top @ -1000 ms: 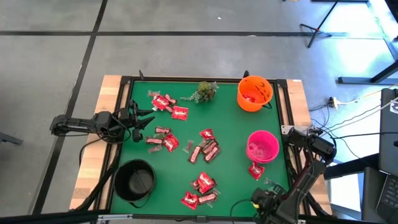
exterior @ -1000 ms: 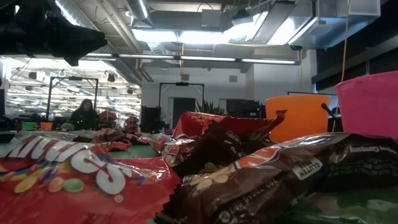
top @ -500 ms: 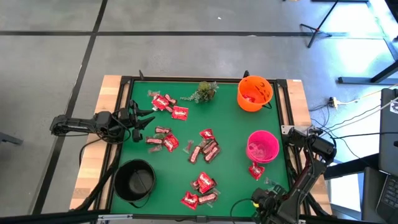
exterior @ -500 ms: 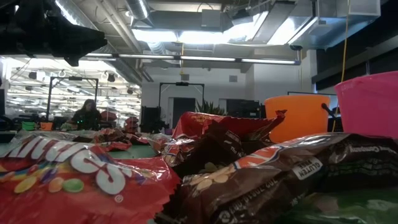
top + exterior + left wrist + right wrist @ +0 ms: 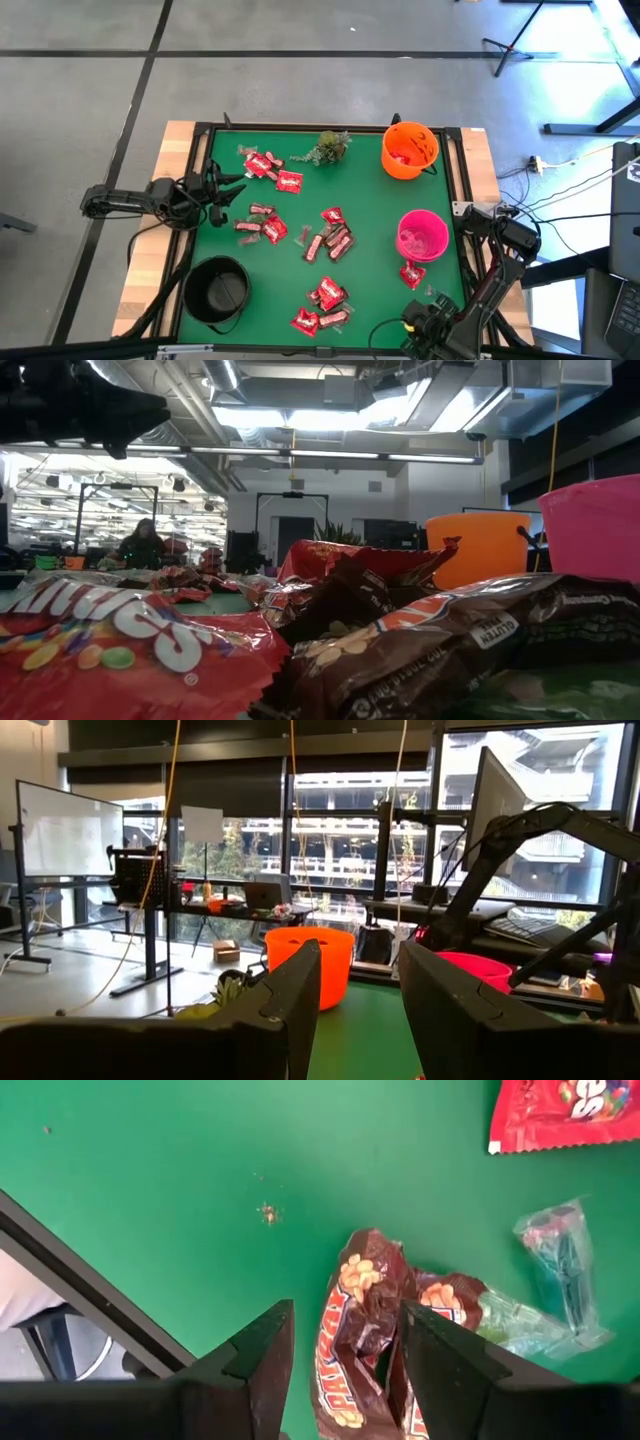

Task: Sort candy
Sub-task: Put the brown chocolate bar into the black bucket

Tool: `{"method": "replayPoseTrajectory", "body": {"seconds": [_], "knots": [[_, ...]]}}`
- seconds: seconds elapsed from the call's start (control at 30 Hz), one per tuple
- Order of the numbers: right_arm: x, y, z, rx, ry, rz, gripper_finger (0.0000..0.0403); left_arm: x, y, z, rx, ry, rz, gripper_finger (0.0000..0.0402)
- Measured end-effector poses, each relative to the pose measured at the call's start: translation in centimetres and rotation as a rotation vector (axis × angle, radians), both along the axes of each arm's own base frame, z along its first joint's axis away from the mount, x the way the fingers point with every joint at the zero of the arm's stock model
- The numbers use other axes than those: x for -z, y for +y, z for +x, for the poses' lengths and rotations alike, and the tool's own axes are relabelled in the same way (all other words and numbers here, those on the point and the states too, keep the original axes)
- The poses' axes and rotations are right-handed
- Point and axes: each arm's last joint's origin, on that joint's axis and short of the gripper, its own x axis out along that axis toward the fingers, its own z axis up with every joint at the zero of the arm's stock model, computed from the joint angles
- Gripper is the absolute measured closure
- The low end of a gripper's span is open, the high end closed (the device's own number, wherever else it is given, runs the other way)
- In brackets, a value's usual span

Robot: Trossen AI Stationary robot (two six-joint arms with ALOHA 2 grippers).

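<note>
Right claw [image 5: 340,1350], spread and empty, hovers just above a brown candy [image 5: 365,1305]; left claw [image 5: 222,193], spread, is held high beside the pile.

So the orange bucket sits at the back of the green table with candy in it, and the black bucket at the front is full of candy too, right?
Not quite. The high view shows the black bucket empty. The orange bucket does sit at the back of the green table with candy in it.

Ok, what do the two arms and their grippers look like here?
Both are dark, jointed arms. The left gripper has two slim black fingers; the right gripper has flat, angular black fingers. Black cables trail from each arm's base.
</note>
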Motion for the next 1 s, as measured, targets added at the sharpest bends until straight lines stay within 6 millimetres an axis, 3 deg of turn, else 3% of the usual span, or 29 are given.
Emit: {"method": "replayPoseTrajectory", "body": {"seconds": [0.5,1.0], "knots": [[-0.02,-0.22,-0.11,0.058,-0.001,-0.024,0.0221,0.01,0.00,0.00,0.001,0.001,0.001,0.0274],[0.88,-0.52,-0.42,0.063,0.044,-0.021,0.0140,0.02,-0.01,0.01,0.001,0.002,0.002,0.0274]]}}
